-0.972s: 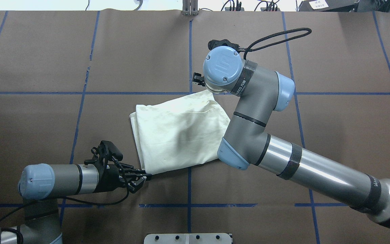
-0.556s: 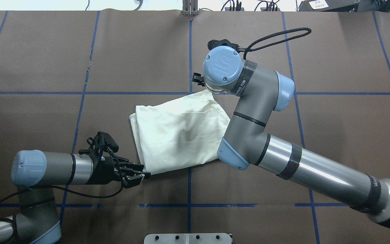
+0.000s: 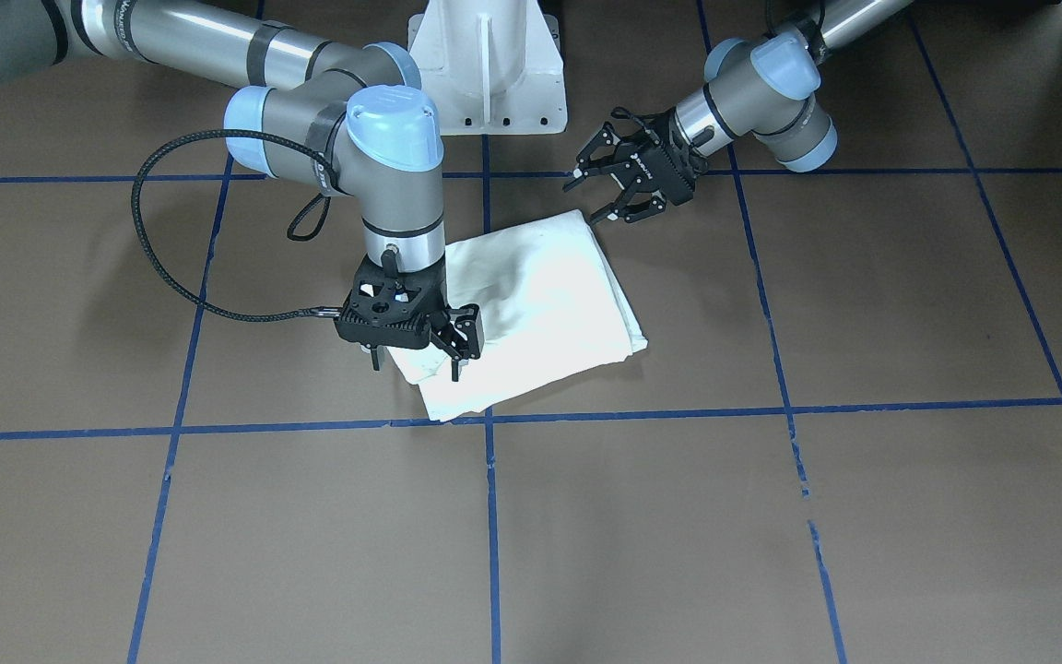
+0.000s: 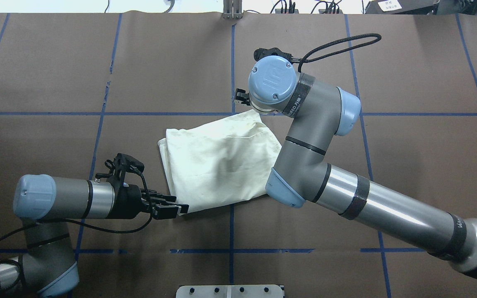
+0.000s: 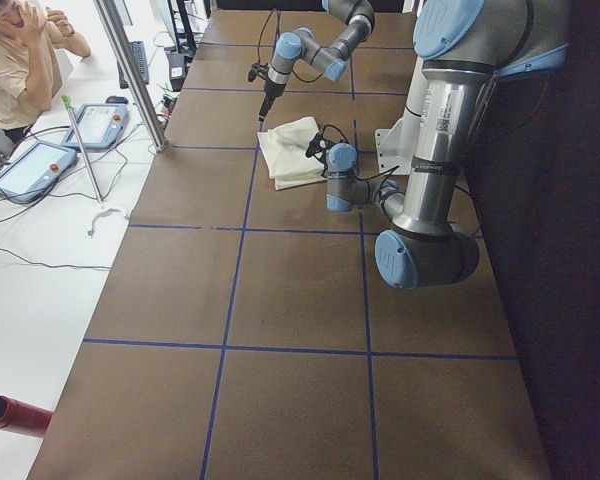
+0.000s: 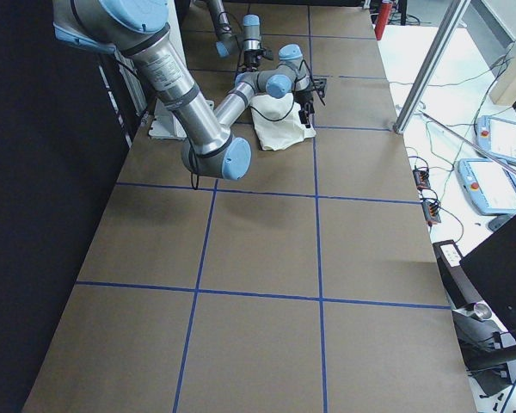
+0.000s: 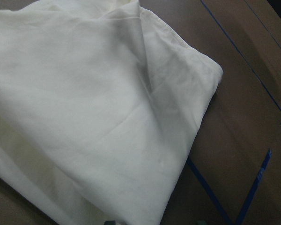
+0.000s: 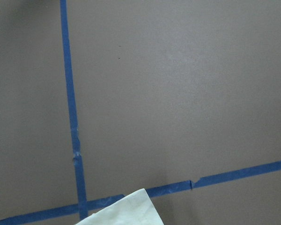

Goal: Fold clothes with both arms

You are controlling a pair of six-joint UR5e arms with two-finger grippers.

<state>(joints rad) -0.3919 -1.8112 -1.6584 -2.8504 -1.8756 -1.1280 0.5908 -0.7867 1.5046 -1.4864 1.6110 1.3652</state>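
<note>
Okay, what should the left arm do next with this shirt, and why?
Probably ease the left gripper forward onto the near corner of the shirt and close. It is open and sits just short of that corner, while the right gripper stands over the opposite corner.

Shirt (image 4: 218, 161) on table (image 4: 48, 62), between left arm (image 4: 68, 203) and right arm (image 4: 387, 211)

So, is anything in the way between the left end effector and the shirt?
Nothing visible does. The left end effector sits open right at the corner of the shirt nearest the robot, with only bare table around it. The right end effector is at the shirt's far corner, out of the way.
</note>
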